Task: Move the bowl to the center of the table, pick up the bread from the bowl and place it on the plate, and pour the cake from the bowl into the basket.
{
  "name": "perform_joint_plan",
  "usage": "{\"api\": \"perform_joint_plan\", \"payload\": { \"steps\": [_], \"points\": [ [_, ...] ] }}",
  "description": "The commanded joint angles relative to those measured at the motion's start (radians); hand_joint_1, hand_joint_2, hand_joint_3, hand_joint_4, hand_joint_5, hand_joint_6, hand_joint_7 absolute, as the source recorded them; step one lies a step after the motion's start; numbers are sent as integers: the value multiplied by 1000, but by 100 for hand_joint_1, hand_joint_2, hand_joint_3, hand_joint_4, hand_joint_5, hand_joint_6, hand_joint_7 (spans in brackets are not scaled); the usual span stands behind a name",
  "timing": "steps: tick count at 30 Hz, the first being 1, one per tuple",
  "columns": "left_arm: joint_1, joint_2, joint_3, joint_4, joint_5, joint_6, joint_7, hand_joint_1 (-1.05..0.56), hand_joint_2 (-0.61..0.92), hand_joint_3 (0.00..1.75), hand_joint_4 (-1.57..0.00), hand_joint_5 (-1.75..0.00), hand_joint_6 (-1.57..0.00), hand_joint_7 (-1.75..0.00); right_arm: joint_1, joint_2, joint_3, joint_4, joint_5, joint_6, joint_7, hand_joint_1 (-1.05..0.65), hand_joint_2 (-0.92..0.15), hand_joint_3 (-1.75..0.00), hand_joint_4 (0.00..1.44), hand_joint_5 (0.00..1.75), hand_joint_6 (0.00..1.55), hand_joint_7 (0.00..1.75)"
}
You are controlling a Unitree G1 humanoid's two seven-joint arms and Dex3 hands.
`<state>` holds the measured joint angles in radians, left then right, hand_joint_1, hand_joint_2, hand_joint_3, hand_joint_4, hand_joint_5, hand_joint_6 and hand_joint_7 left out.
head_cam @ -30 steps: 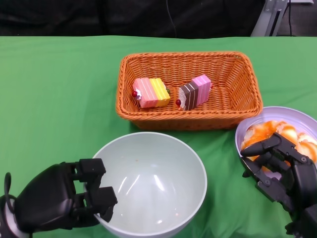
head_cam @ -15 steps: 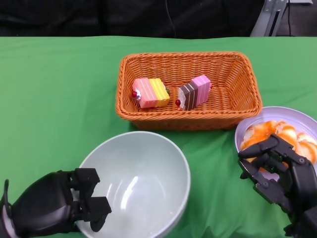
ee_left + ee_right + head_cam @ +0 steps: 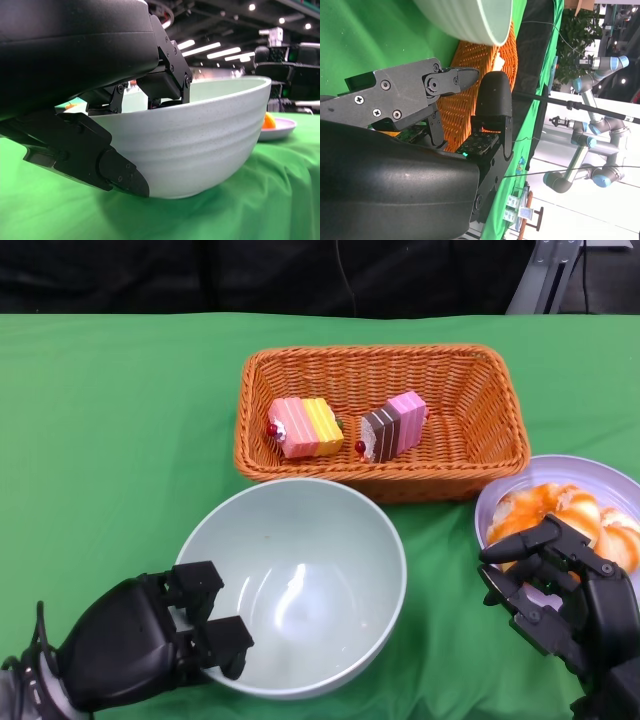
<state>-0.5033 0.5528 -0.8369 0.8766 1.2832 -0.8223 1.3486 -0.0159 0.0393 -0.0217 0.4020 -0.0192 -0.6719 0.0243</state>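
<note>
Two cake slices lie in the basket. My left hand grips the empty bowl's near rim on the green cloth; my right hand, fingers nearly closed, hovers beside the bread on the plate.

the bowl sat at the table's 6 o'clock; the basket stood at its 12 with two cakes inside; the plate lay at its 3 with bread on it
</note>
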Motion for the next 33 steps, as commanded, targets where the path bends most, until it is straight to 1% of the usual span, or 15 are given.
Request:
{"api": "perform_joint_plan", "payload": {
  "steps": [1, 3, 4, 6, 7, 9, 11, 15, 17, 20, 26, 30, 31, 32, 33],
  "points": [
    [-6, 7, 6, -13, -22, -8, 54, -9, 83, 0, -74, -150, -88, -102, 5, -4, -2, -1, -6, 1, -12, -20, -92, -14, 72, 154, 69, 119],
    [-6, 10, 8, -21, -29, -16, 60, -10, 83, 0, -76, -141, -93, -87, 3, -5, -1, 3, -7, -2, -13, -20, -92, -14, 72, 154, 69, 118],
    [-5, 13, 10, -26, -32, -20, 62, -18, 83, 0, -76, -121, -94, -65, 3, -6, -1, 5, -6, -3, -12, -19, -92, -14, 72, 154, 69, 118],
    [-3, 21, 14, -38, -41, -29, 60, -23, 83, 0, -76, -107, -101, -41, 2, -7, 0, 7, -5, -4, -11, -19, -92, -14, 71, 155, 69, 118],
    [-2, 26, 15, -42, -46, -32, 57, -36, 85, 0, -73, -85, -97, -25, 2, -6, 0, 7, -5, -3, -12, -20, -92, -14, 71, 155, 69, 119],
    [0, 31, 17, -48, -51, -36, 53, -43, 86, 0, -73, -69, -96, -13, 2, -6, 1, 7, -5, -3, -13, -20, -92, -14, 72, 155, 69, 119],
    [2, 38, 21, -53, -56, -43, 47, -58, 89, 1, -65, -58, -88, -6, -1, -8, 0, 14, 1, -7, -6, -20, -92, -14, 72, 155, 69, 120],
    [8, 51, 30, -63, -65, -46, 23, -68, 92, 1, -61, -49, -83, -1, -4, -10, -1, 20, -1, -13, -8, -20, -92, -14, 72, 154, 68, 120],
    [12, 63, 36, -69, -75, -46, -4, -89, 92, 8, -44, -36, -65, 0, -4, -7, -2, 25, -10, -19, -18, -21, -92, -13, 72, 155, 69, 120],
    [18, 69, 42, -74, -88, -43, -21, -100, 92, 16, -37, -27, -53, 0, -2, -4, -2, 22, -12, -17, -25, -20, -92, -13, 72, 155, 69, 119],
    [26, 75, 66, -78, -122, -52, -76, -105, 92, 21, -28, -19, -40, 0, -2, -11, -2, 24, -19, -15, -22, -20, -92, -14, 70, 155, 69, 119],
    [31, 76, 77, -84, -133, -54, -98, -105, 92, 22, -26, -17, -37, 0, -3, -11, -3, 26, -23, -17, -24, -20, -92, -14, 70, 155, 68, 120],
    [33, 74, 91, -70, -183, -105, -147, -105, 92, 22, -26, -17, -37, 0, -6, -10, -5, 32, -20, -21, -22, -20, -92, -14, 70, 155, 68, 121],
    [35, 73, 104, -60, -224, -145, -188, -105, 92, 39, -20, -13, -29, 0, -8, -10, -6, 37, -17, -24, -22, -20, -92, -14, 72, 155, 68, 121],
    [38, 72, 115, -54, -254, -173, -223, -105, 92, 46, -17, -12, -27, 0, -9, -9, -7, 41, -15, -27, -21, -20, -92, -14, 72, 155, 69, 121]
  ]
}}
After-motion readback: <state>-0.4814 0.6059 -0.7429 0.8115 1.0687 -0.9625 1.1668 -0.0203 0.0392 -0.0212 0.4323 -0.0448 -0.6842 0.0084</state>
